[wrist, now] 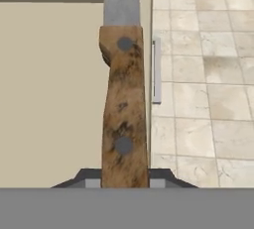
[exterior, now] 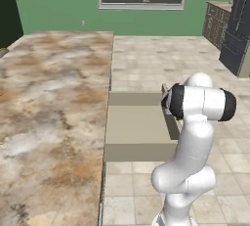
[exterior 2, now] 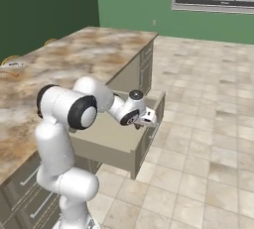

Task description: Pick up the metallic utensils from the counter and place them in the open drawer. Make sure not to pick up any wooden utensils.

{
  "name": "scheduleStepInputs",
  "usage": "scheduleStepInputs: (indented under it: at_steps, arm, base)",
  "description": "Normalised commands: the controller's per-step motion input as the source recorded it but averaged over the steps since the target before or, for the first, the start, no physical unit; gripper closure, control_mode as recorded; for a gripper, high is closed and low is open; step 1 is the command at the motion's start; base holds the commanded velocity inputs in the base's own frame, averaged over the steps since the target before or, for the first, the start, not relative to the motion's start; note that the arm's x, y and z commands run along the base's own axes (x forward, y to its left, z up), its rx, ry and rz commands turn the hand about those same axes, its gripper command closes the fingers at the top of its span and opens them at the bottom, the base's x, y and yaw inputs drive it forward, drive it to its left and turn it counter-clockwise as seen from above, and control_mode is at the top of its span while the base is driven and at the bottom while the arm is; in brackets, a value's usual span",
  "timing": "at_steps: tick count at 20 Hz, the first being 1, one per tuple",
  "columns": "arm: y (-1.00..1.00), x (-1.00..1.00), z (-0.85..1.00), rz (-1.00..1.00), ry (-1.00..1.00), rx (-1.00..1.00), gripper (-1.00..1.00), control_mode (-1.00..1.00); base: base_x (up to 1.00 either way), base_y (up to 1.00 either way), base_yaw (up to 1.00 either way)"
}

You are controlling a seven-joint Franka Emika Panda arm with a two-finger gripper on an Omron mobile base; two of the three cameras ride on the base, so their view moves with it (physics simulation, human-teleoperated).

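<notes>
Over the open drawer (exterior 2: 106,136), arm bent forward, end effector (exterior 2: 144,120) clamped on the knife (wrist: 123,109) handle.

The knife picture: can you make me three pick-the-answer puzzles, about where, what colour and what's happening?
1. Where does the knife hang?
A over the drawer
B on the counter
C on the floor

2. What colour is its handle?
A green
B brown
C white

3. What is the claw doing?
A standing wide open
B gripping the knife
C gripping a wooden spoon

Answers: 1 A, the drawer's tan bottom lies behind it. 2 B, brown wood with grey rivets. 3 B, the handle sits between the finger tips.
</notes>
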Motion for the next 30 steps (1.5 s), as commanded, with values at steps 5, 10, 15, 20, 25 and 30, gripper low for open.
scheduleStepInputs:
  at_steps: [5,10,15,20,25,30]
  arm:
    - [0.63,-0.16,1.00,0.02,-0.26,0.00,1.00,-1.00]
    - [0.73,-0.01,0.78,0.04,-0.19,0.00,1.00,-1.00]
    - [0.58,0.04,0.27,0.03,0.01,0.01,1.00,-1.00]
    - [0.42,0.40,-0.01,0.04,0.09,0.04,1.00,-1.00]
    - [0.28,0.75,-0.34,0.02,0.18,0.01,1.00,-1.00]
    - [0.01,0.19,-0.63,0.00,0.11,0.00,1.00,-1.00]
  base:
    - [0.00,0.00,0.00]
    - [0.00,0.00,0.00]
    - [0.00,0.00,0.00]
    - [0.00,0.00,0.00]
    - [0.00,0.00,0.00]
    - [0.00,0.00,0.00]
